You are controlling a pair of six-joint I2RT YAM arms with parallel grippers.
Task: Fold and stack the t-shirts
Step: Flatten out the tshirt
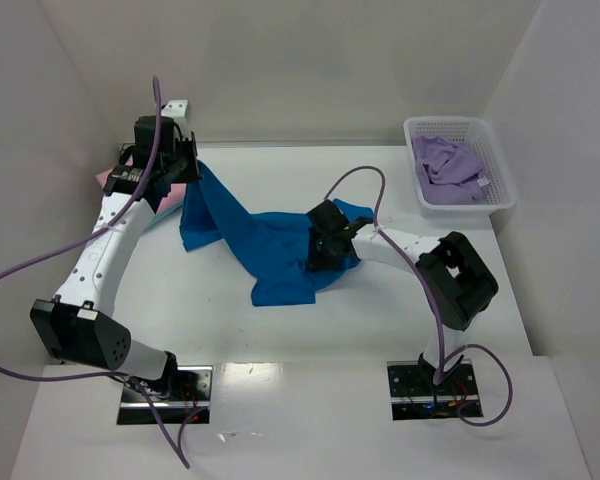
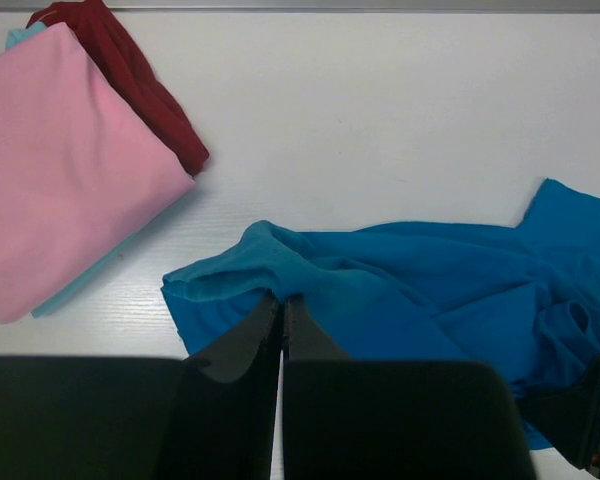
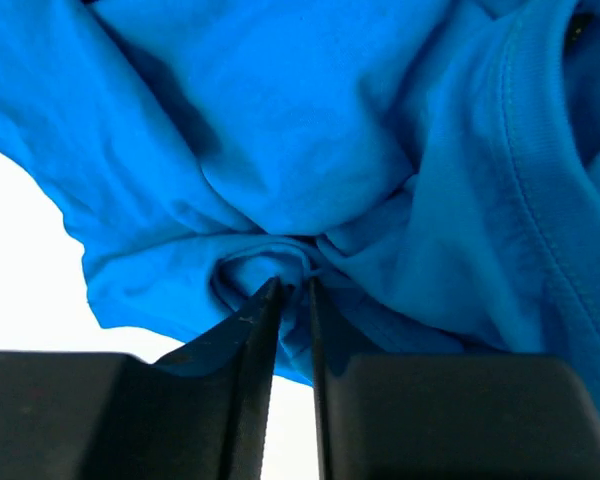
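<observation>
Top external view: the blue shirt (image 1: 265,250) lies crumpled across the middle of the desk (image 1: 280,340). The left pincer (image 2: 283,300) is clamped tight on its edge. The right pincer (image 3: 293,288) pinches a bunched fold, jaws nearly together.

Five shirts: one blue shirt (image 1: 270,250), one pink shirt (image 2: 60,170), one red shirt (image 2: 130,80), one teal shirt (image 2: 20,37), one lavender shirt (image 1: 450,165). One basket (image 1: 460,208). Two grippers: left gripper (image 2: 282,300), right gripper (image 3: 292,285).

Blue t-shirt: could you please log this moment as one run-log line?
left gripper: shut on blue t-shirt | right gripper: shut on same shirt | folded pink t-shirt atop red t-shirt | lavender t-shirt in white basket
</observation>
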